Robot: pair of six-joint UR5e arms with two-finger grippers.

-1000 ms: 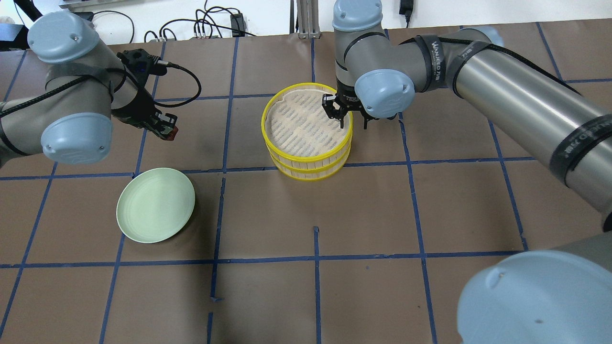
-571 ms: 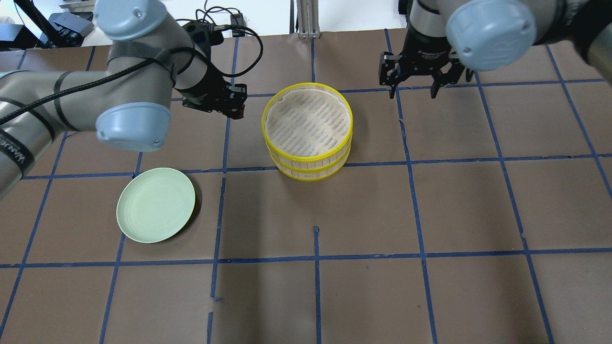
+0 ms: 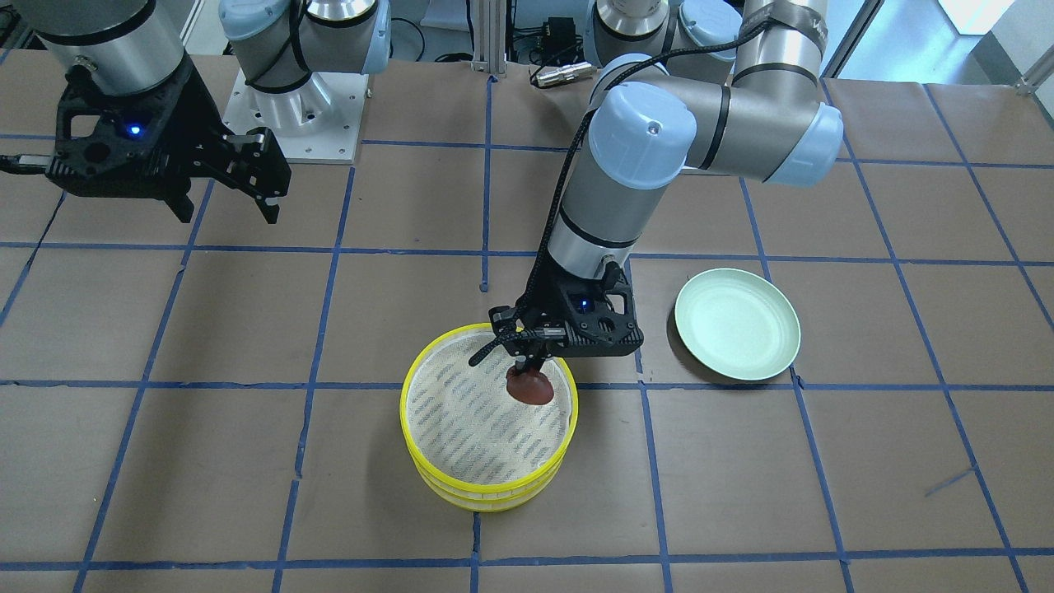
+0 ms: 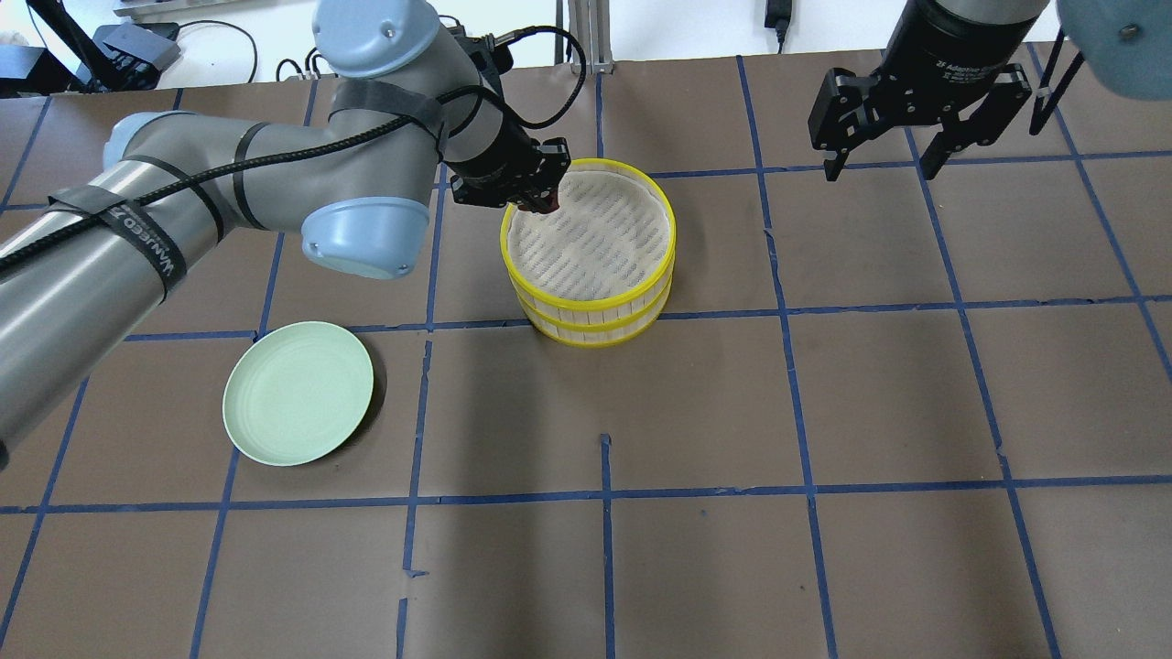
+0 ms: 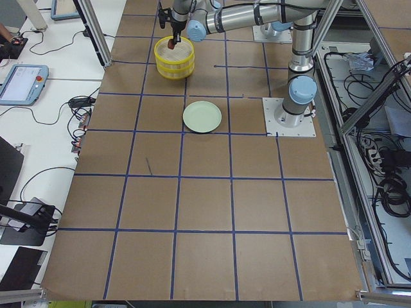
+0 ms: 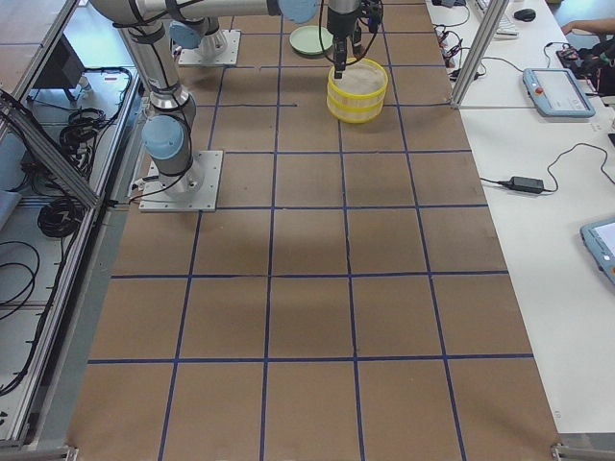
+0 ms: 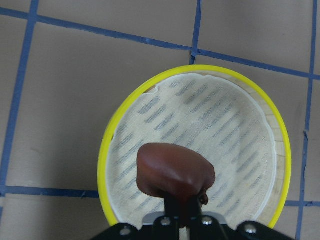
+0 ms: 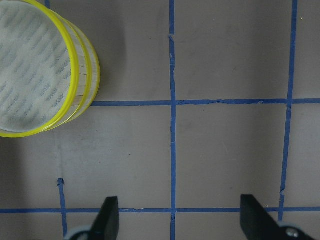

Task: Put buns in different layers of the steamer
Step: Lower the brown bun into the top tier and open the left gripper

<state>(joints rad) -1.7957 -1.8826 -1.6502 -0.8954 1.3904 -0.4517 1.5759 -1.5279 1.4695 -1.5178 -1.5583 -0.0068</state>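
Observation:
The two steamer layers (image 4: 596,299) are stacked, with yellow rims and a streaked mesh bottom; they also show in the front view (image 3: 403,416) and the left wrist view (image 7: 103,162). My left gripper (image 3: 528,369) is shut on the reddish-brown bun (image 3: 529,387) and holds it just above the top layer's mesh, near the rim on the robot's left. The bun fills the lower middle of the left wrist view (image 7: 175,171). My right gripper (image 4: 879,167) is open and empty, raised to the right of the steamer. The white bun is not in view.
An empty pale green plate (image 4: 298,394) lies on the brown table to the left front of the steamer, also in the front view (image 3: 737,335). Blue tape lines grid the table. Cables lie beyond the far edge.
My left arm has swung right with the reddish-brown bun, from the table's left side to over the top layer. My right gripper has left the steamer's rim and moved up and right.

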